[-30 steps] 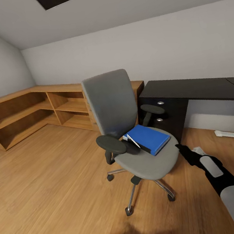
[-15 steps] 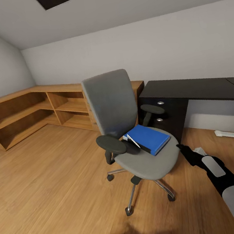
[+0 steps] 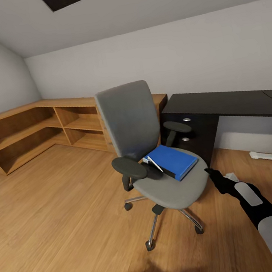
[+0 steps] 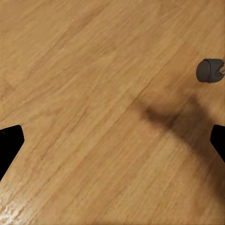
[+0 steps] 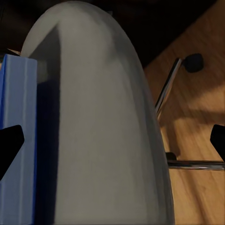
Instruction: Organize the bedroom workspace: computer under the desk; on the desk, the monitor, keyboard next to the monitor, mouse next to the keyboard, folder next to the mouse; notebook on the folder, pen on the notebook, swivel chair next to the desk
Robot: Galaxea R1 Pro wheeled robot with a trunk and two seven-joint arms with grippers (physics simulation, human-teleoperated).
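Blue folder point(image 3: 172, 161) lies flat on the seat of the swivel chair point(image 3: 149, 151), a thin white pen point(image 3: 154, 164) against its near-left edge; probably light and stiff with a slick cover, so best pinched at the overhanging corner or long edge. Right gripper point(image 5: 112, 136) hovers just beside the seat's right edge, fingers spread wide and empty, tips at the frame sides. Left gripper point(image 4: 112, 140) hangs over bare wood floor point(image 3: 57, 218), fingers also wide open, holding nothing; black tabletop point(image 3: 232, 103) is behind the chair.
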